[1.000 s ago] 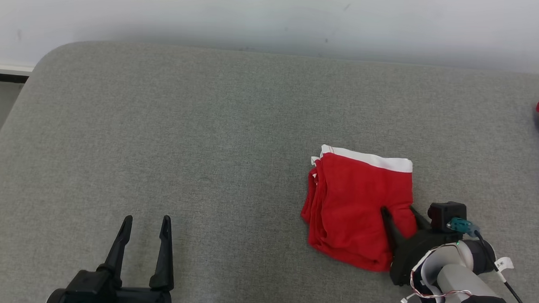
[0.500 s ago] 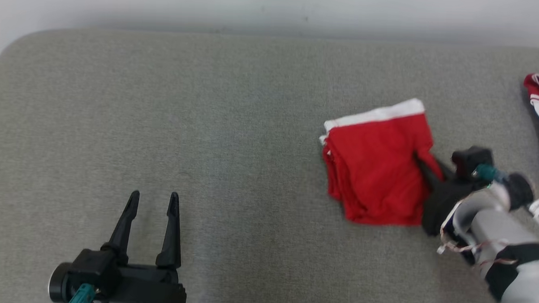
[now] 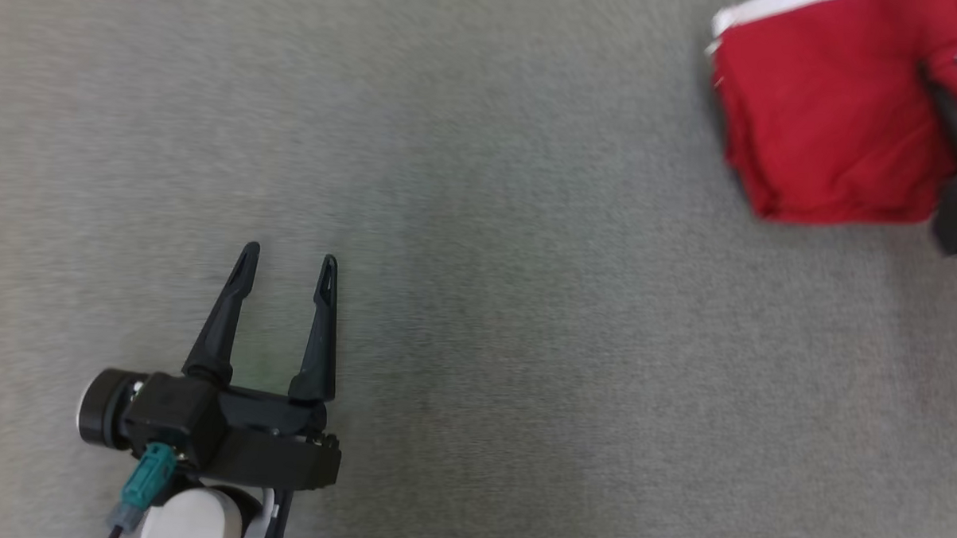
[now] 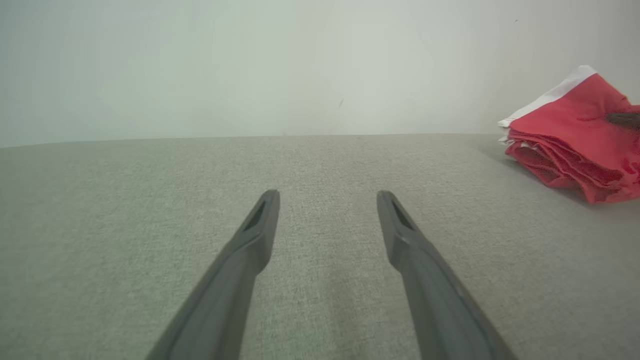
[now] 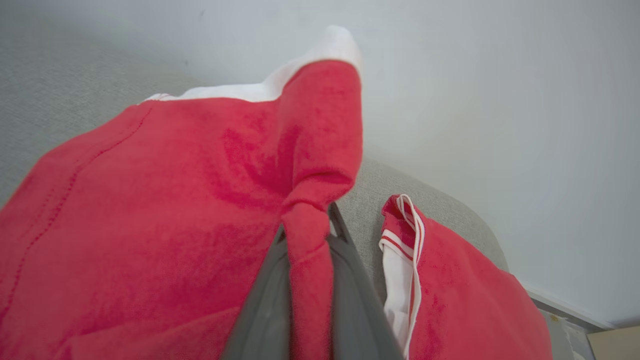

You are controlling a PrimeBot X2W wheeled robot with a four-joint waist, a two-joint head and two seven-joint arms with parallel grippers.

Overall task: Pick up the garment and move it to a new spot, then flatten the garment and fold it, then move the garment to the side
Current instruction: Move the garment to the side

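The garment is a folded red piece with a white band, lying on the grey padded surface at the top right of the head view. My right gripper is shut on a pinched fold of its red cloth, and the right wrist view shows the cloth bunched between the two fingers. In the head view the right gripper reaches the garment's right edge. My left gripper stands open at the lower left, nothing between its fingers. In the left wrist view the left gripper is well left of the garment.
A second red garment with white striped trim lies just right of the held one, near the surface's rounded corner. A pale wall stands behind the surface.
My right gripper has shut on the garment's right edge and drawn it rightward toward the second red garment. The head camera has moved, shifting the whole picture. The left gripper stays open.
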